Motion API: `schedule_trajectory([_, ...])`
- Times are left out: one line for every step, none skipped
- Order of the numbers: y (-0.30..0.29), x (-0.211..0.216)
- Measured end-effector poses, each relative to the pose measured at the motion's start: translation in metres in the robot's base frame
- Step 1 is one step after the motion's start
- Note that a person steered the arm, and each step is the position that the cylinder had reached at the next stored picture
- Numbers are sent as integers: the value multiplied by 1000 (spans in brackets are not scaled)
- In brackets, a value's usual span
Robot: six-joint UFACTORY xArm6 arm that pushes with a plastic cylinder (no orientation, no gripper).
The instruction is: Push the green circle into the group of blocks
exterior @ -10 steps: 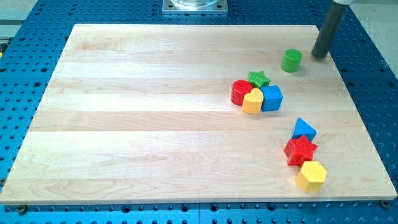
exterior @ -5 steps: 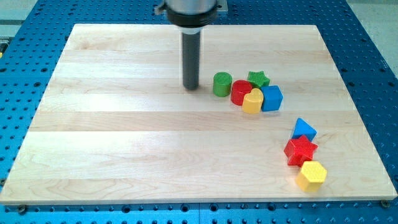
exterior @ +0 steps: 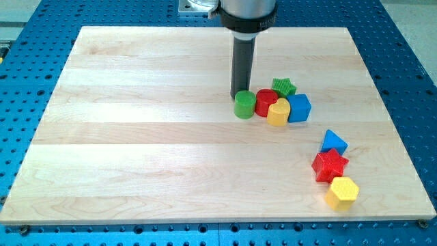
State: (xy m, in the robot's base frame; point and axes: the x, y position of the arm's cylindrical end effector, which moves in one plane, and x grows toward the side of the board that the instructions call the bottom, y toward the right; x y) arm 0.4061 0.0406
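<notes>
The green circle (exterior: 244, 105) sits on the wooden board (exterior: 136, 137), touching the left side of a red cylinder (exterior: 265, 102). That red block belongs to a cluster with a yellow block (exterior: 278, 112), a blue cube (exterior: 298, 108) and a green star (exterior: 283, 87). My tip (exterior: 239, 94) stands just above the green circle toward the view's top, right at its upper edge.
A second group lies at the lower right: a blue triangle (exterior: 333, 142), a red star (exterior: 330, 165) and a yellow hexagon (exterior: 342, 192). The board's right edge is close to them. A blue perforated table (exterior: 410, 68) surrounds the board.
The tip has moved right from the circle's left side to just above it. The green circle has slid slightly down, staying against the red cylinder.
</notes>
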Motion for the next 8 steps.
schedule_trajectory([-4, 41])
schedule_trajectory([-39, 47])
schedule_trajectory([-51, 94])
schedule_trajectory([-14, 86])
schedule_trajectory([5, 85])
schedule_trajectory([6, 81])
schedule_trajectory([8, 73])
schedule_trajectory([-9, 102])
